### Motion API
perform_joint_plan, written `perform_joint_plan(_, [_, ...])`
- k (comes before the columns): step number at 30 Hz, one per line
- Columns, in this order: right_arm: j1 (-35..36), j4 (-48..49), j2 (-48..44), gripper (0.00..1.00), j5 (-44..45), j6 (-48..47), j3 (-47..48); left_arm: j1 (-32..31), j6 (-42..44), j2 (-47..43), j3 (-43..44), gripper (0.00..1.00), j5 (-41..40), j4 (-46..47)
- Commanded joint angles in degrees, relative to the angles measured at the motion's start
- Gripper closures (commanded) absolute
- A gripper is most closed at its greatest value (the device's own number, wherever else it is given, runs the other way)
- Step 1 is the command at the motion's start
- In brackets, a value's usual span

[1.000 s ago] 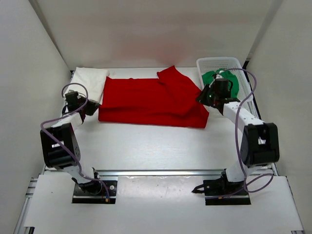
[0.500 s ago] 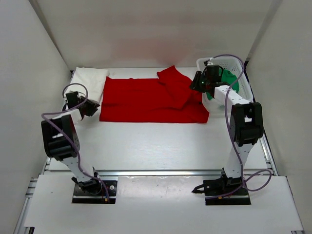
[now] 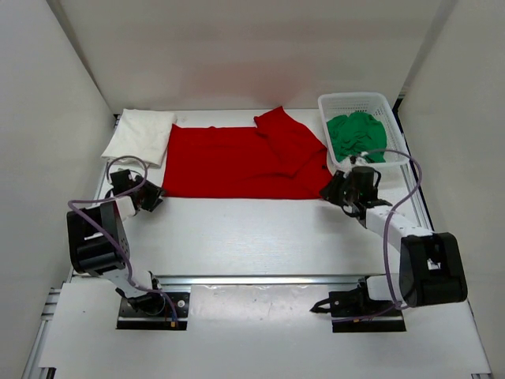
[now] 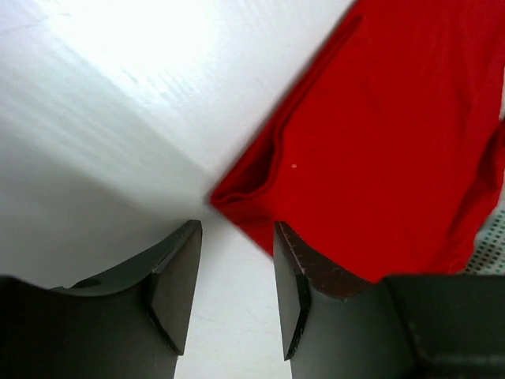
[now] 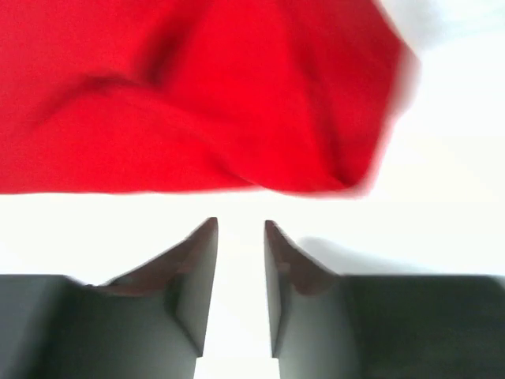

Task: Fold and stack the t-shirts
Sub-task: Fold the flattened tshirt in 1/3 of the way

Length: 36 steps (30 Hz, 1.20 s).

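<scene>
Long axis of red t-shirt (image 3: 237,162): left-right. Its near corners lie just beyond left end effector (image 4: 237,227) and right end effector (image 5: 241,223). Both spread, empty.

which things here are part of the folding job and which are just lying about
Part of the job:
red t-shirt, spread out mid-table
white t-shirt, far left
green t-shirt, bunched in the basket

Just lying about:
white mesh basket, far right, holding the green one
</scene>
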Motion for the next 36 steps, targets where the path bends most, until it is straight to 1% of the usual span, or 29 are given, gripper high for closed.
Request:
perform_joint_plan(1, [-4.0, 5.96, -1.0, 0.7, 0.15, 1.63, -4.61, -0.24, -0.09, 2.13, 0.63, 0.47, 0.25, 0.88])
perform_joint_plan(3, [-5.68, 6.92, 1.28, 0.64, -0.73, 1.63, -5.32, 0.11, -0.62, 3.28, 0.81, 0.49, 1.73, 1.58])
perform_joint_plan(4, [-5.95, 7.44, 2.08, 0.6, -0.21, 1.8, -4.97, 0.03, -0.63, 3.8, 0.98, 0.52, 2.0, 1.84])
perform_joint_plan(5, [-6.56, 7.54, 3.48, 0.59, -0.03, 1.63, -4.97, -0.15, -0.63, 4.16, 1.33, 0.59, 1.31, 1.85])
perform_joint_plan(7, [-6.83, 9.72, 5.59, 0.55, -0.2, 1.72, -4.27, -0.5, -0.36, 4.51, 1.68, 0.67, 0.6, 2.28])
perform_joint_plan(8, [-8.4, 10.0, 7.34, 0.54, -0.38, 1.98, -3.74, -0.41, -0.19, 4.95, 2.12, 0.71, 0.07, 1.85])
perform_joint_plan(9, [-8.59, 10.17, 9.53, 0.54, -0.56, 2.07, -2.78, -0.59, -0.27, 5.56, 2.56, 0.79, 0.07, 2.63])
perform_joint_plan(10, [-8.94, 9.65, 11.21, 0.54, -0.73, 1.72, -1.12, -0.67, -0.54, 5.92, 2.82, 0.84, 0.16, 2.64])
perform_joint_plan(11, [-8.42, 10.17, 12.01, 0.58, -0.65, 1.81, -0.58, -1.2, -0.63, 6.44, 3.61, 0.92, 0.33, 2.64])
perform_joint_plan(12, [-8.32, 11.31, 13.32, 0.67, -0.38, 1.72, 0.38, -1.46, -0.28, 6.88, 4.66, 1.0, 0.51, 2.38])
perform_joint_plan(13, [-7.89, 11.58, 13.86, 0.76, -0.21, 2.24, 1.35, -1.64, -0.28, 7.41, 4.85, 1.0, -0.54, 1.68])
perform_joint_plan(14, [-7.88, 11.23, 15.17, 0.83, -0.29, 1.98, 2.84, -2.08, 0.07, 7.76, 6.24, 1.0, -1.16, 1.24])
perform_joint_plan(15, [-7.8, 11.49, 15.96, 0.87, 0.23, 1.98, 3.03, -2.17, 0.25, 7.85, 7.21, 1.0, -1.51, 0.97])
perform_joint_plan(16, [-7.88, 12.1, 16.58, 0.95, -0.03, 2.16, 3.47, -2.52, 1.03, 8.03, 7.31, 1.0, -1.95, 0.71])
perform_joint_plan(17, [-7.62, 12.28, 16.59, 1.0, -0.64, 2.16, 3.82, -2.43, 1.22, 8.2, 8.53, 1.0, -2.74, -0.25])
perform_joint_plan(18, [-7.88, 11.94, 16.59, 1.0, -0.73, 2.07, 4.17, -2.96, 1.74, 8.29, 8.98, 1.0, -3.53, -1.48])
perform_joint_plan(21, [-7.88, 11.67, 12.73, 1.0, 0.5, 2.94, 0.84, -2.17, 3.5, 7.5, 9.68, 1.0, -4.68, -2.28])
perform_joint_plan(24, [-7.88, 10.61, 8.69, 1.0, 2.08, 3.03, -3.81, 0.11, 3.68, 7.33, 8.81, 1.0, -3.45, -4.48])
perform_joint_plan(28, [-8.5, 10.7, 3.24, 1.0, 1.56, 4.0, -11.1, 2.92, 5.69, 5.4, 7.75, 1.0, -3.19, -7.81])
perform_joint_plan(30, [-9.02, 10.96, -0.28, 0.99, -0.02, 4.8, -14.89, 4.16, 6.05, 3.03, 6.09, 1.0, -2.48, -8.78])
perform_joint_plan(33, [-10.51, 8.6, -7.2, 1.0, -2.57, 5.5, -20.51, 5.3, 7.72, -1.79, 2.49, 1.0, -2.66, -11.24])
perform_joint_plan(36, [-10.35, 1.06, -16.53, 1.0, -3.29, 6.29, -23.94, 8.89, 7.9, -8.2, -3.3, 1.0, -0.73, -14.23])
